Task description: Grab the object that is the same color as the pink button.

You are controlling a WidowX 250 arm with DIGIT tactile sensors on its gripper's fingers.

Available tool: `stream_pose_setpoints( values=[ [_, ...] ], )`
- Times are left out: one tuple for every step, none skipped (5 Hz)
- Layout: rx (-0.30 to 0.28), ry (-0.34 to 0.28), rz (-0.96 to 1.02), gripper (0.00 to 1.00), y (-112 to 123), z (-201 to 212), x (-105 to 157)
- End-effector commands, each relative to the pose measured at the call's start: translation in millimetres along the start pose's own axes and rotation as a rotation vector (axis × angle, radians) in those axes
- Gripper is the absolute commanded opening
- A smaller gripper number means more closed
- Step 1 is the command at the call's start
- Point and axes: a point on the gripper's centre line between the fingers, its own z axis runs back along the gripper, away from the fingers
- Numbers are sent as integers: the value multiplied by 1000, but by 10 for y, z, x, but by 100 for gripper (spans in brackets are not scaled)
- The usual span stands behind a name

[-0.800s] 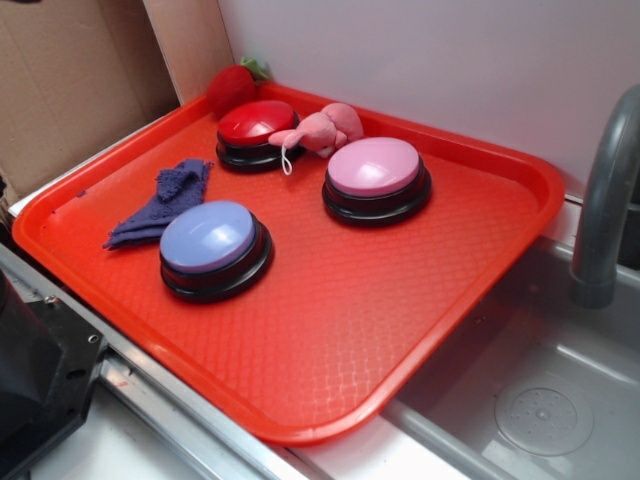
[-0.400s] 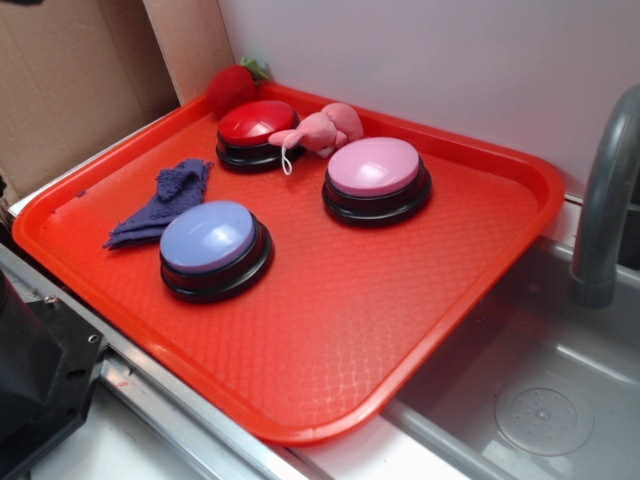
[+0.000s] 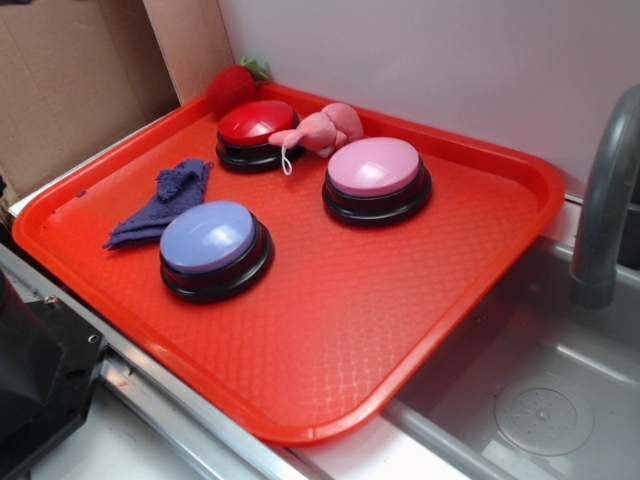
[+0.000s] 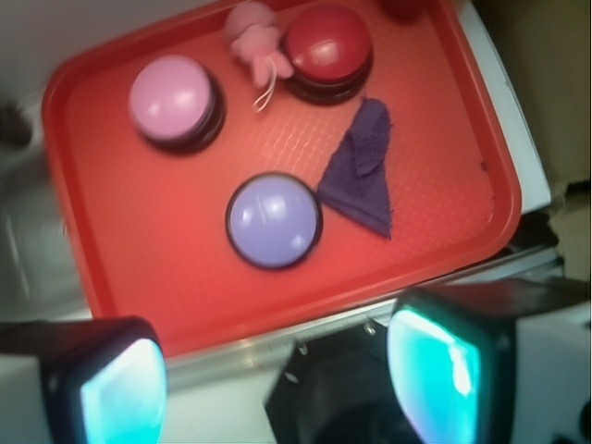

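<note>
1. A purple rag (image 3: 160, 203) lies near the left edge of the red tray (image 3: 330, 340), just beside the lavender button (image 3: 213, 243).
2. A strawberry (image 3: 232, 86) sits in the tray's far left corner, with the red button (image 3: 256, 130) next to it.
3. The pink toy (image 3: 320, 129) lies near the tray's far edge, between the red button and the pink button (image 3: 376, 176). It rests against the red button's side and is close to the pink one. Its white loop (image 3: 286, 158) trails toward the middle of the tray.
4. The toy looks soft, light and squashy, so I judge it will give under the pads rather than slip. The lumpy body looks like the best place to grip, pinched across its narrow width and clear of both button bases. The loop seems too thin to trust.
5. The gripper (image 4: 277, 370) hangs high above the tray's near edge, well apart from the toy. The wrist view shows its two fingers (image 4: 120, 388) spread wide, with nothing between them.
</note>
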Motion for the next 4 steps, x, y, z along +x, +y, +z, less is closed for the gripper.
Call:
stream_pose_setpoints(
  values=[
    [31, -41, 342, 100, 97, -299, 665],
    [59, -77, 497, 100, 133, -535, 894],
    [100, -94, 592, 100, 31, -804, 1149],
    [160, -143, 656, 100, -44, -1036, 1310]
  ],
)
